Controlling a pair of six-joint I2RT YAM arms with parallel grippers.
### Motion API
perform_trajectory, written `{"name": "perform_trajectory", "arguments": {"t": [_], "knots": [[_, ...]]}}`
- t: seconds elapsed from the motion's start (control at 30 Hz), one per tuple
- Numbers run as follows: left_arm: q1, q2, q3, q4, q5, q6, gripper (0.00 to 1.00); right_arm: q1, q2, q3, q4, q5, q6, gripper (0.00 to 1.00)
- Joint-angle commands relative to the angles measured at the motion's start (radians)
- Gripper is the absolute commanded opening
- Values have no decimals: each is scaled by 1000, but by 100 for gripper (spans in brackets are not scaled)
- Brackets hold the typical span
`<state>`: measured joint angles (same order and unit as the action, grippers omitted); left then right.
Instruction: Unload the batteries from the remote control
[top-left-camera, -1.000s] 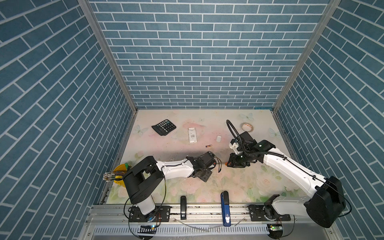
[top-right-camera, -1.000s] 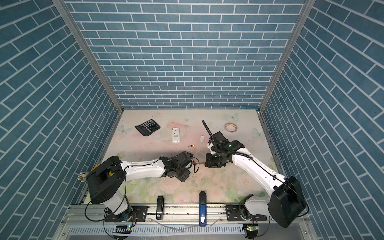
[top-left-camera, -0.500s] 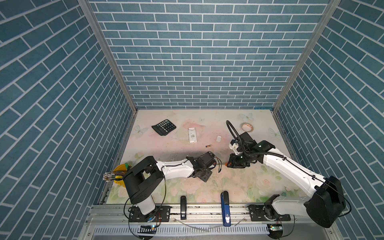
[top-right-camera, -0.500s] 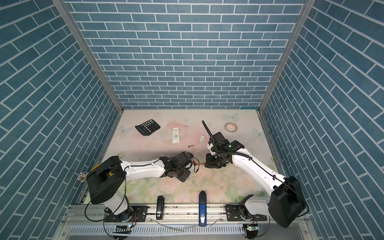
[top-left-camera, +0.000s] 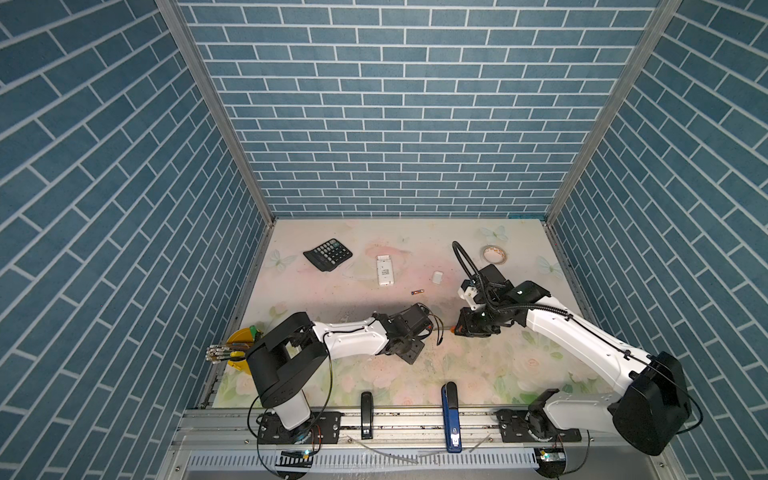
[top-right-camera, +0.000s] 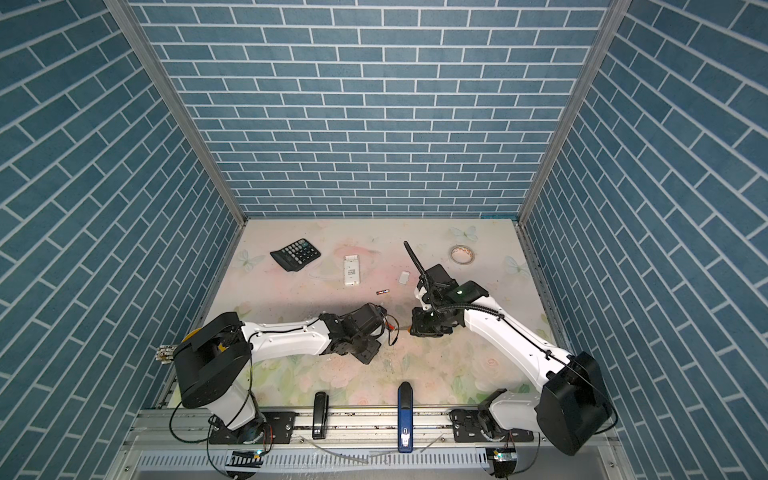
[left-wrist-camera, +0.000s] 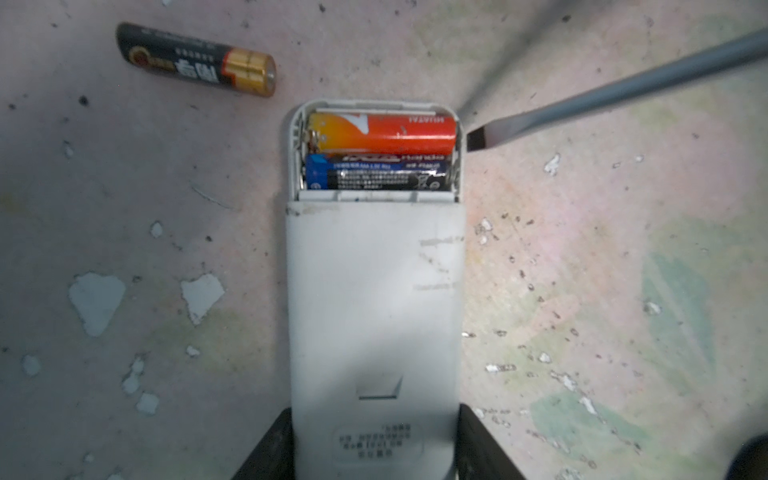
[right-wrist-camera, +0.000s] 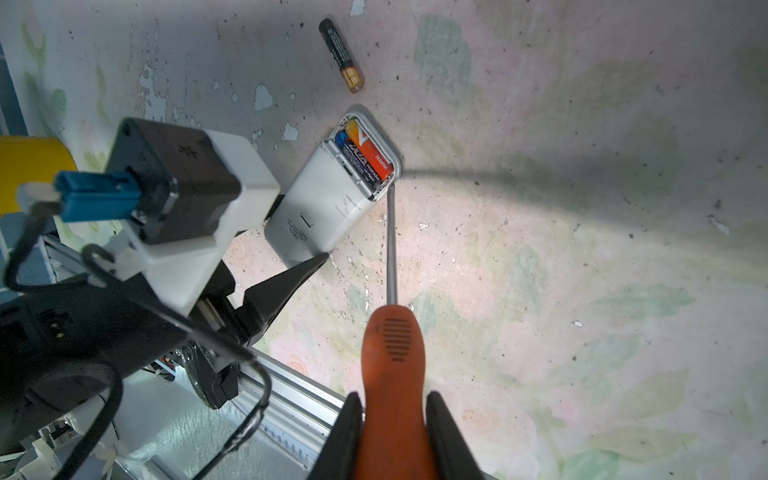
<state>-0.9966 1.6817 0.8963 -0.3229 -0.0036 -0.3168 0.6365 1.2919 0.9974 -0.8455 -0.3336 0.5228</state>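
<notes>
Batteries (left-wrist-camera: 378, 156) side by side in open bay of remote (left-wrist-camera: 374, 299) held by left gripper (left-wrist-camera: 374, 446), screwdriver (right-wrist-camera: 390, 357) clamped in right gripper (right-wrist-camera: 392, 419) with tip just outside bay wall: risk of blade skidding off a rounded cell and knocking the remote askew.

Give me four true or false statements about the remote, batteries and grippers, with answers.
1. The right gripper is shut on the orange-handled metal screwdriver. True.
2. The open compartment of the white plastic remote is empty. False: an orange battery and a blue-black battery lie inside.
3. A black-and-gold battery lies loose on the floral table beside the remote. True.
4. The left gripper holds nothing. False: it grips the white remote.
</notes>
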Motion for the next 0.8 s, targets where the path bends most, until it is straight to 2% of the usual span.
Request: {"name": "perform_trajectory", "arguments": {"t": [0.0, 0.77], "knots": [[-32, 70, -47, -56, 55, 21, 32, -3, -22, 16, -23, -7, -10, 0], [-36, 75, -46, -56, 56, 19, 32, -4, -16, 62, -49, 6, -32, 0]]}}
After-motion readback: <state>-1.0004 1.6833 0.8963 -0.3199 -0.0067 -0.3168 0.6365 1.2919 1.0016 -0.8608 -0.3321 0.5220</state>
